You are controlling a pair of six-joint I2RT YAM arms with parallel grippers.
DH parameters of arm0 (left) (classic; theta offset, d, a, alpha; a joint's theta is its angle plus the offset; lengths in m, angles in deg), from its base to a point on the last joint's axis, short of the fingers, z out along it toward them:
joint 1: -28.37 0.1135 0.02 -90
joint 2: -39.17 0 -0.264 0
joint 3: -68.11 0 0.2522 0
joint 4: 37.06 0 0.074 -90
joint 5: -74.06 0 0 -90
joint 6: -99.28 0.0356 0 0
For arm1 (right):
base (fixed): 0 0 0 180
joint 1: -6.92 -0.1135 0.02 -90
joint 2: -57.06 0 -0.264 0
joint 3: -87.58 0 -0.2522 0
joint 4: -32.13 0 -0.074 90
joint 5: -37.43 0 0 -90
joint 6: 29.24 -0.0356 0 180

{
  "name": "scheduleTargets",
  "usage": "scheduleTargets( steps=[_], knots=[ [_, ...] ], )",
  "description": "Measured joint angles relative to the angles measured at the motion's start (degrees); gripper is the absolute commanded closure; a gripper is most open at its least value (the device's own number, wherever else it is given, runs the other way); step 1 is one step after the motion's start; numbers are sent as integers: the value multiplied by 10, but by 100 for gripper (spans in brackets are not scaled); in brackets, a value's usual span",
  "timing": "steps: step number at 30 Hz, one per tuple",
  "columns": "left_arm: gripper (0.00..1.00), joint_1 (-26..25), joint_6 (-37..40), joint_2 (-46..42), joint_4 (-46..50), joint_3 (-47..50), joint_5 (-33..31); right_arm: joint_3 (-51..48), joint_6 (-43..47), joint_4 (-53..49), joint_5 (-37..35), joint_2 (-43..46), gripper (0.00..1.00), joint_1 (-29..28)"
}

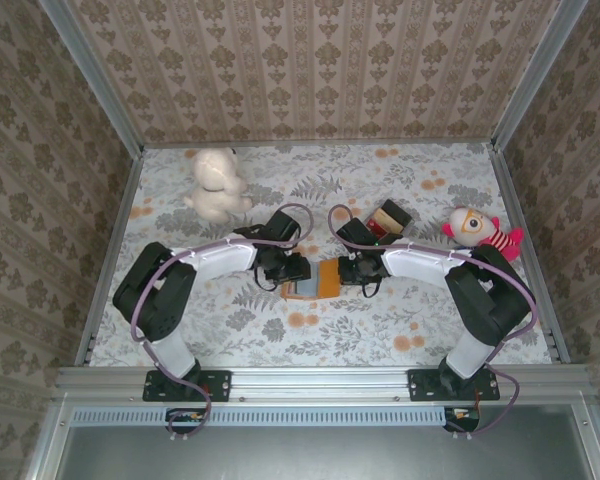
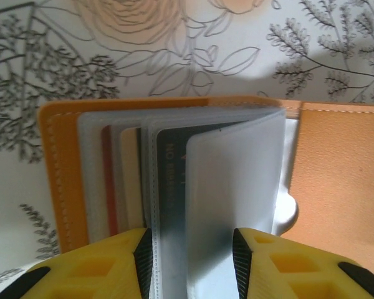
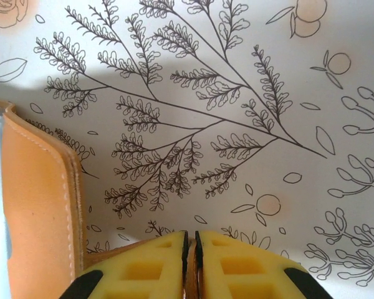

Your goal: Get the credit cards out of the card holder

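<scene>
The card holder (image 1: 318,281) lies open on the flowered table (image 1: 400,320), between my two arms. My right gripper (image 3: 195,265), on the holder's right side, is squeezed together on the edge of the orange-tan cover, and a thin strip of that cover shows between its yellow fingers. I judge this grip is there to pin the holder down and keep it spread open.

My left gripper (image 2: 191,265) comes in from the holder's left side. Its jaws stand apart, with the translucent pocket pages (image 2: 237,187) rising between them. I cannot tell whether the pads touch a page. The pages fan upright, which exposes the pocket mouths.

The credit cards are in the holder's pockets. A red card (image 2: 109,187) shows as a narrow edge near the left cover. A dark card (image 2: 170,180) with pale lettering sits behind a sleeve closer to the spine. No card is out yet. I think the next move calls for closing on one card alone, not on a whole slippery sleeve.
</scene>
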Motion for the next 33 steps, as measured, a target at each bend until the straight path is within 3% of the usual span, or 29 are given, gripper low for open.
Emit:
scheduleTargets(
  steps=[21, 33],
  knots=[
    [60, -2, 8, 1, -16, 0, 31, 0, 0, 2, -1, 0, 86, 6],
    [36, -9, 16, 1, -27, 0, 38, 0, 0, 8, 0, 0, 86, 6]
  ],
)
